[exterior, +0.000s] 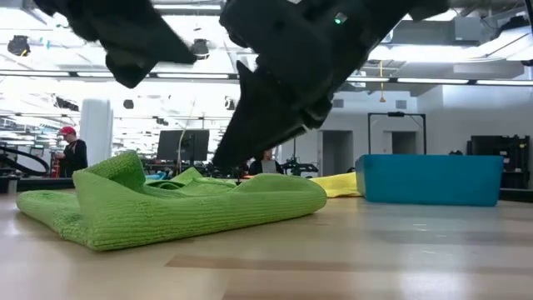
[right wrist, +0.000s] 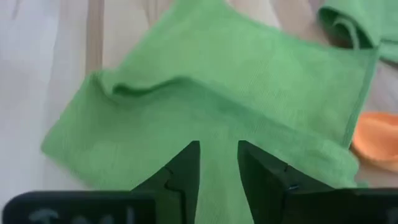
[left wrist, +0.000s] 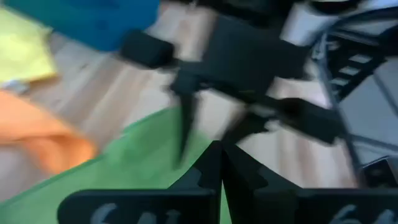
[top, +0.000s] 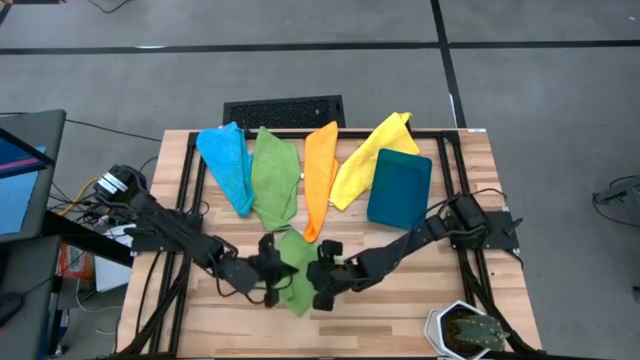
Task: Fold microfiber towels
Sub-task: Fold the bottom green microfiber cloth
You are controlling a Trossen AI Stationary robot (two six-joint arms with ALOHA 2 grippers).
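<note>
A green microfiber towel (top: 296, 272) lies loosely folded on the wooden table near its front edge. It also shows in the low view (exterior: 183, 204) and in the right wrist view (right wrist: 205, 112). Its left part is bunched up into a hump (exterior: 125, 171). My left gripper (top: 270, 270) is at the towel's left side, shut (left wrist: 221, 158), and in the low view it hangs above the towel (exterior: 125, 62). My right gripper (top: 318, 275) is at the towel's right side, open (right wrist: 219, 158), pointing down at the cloth (exterior: 237, 154). My right gripper comes at the towel's right part (right wrist: 217, 134) slanting down from the table's right, both fingers still above the cloth. The fingertips show plainly in the low view, just above the towel.
At the table's far side lie a light blue towel (top: 228, 165), a second green towel (top: 275, 180), an orange towel (top: 318, 175) and a yellow towel (top: 370, 160). A dark teal bin (top: 400, 188) stands at the right. A potted plant (top: 470, 330) sits at the near right corner.
</note>
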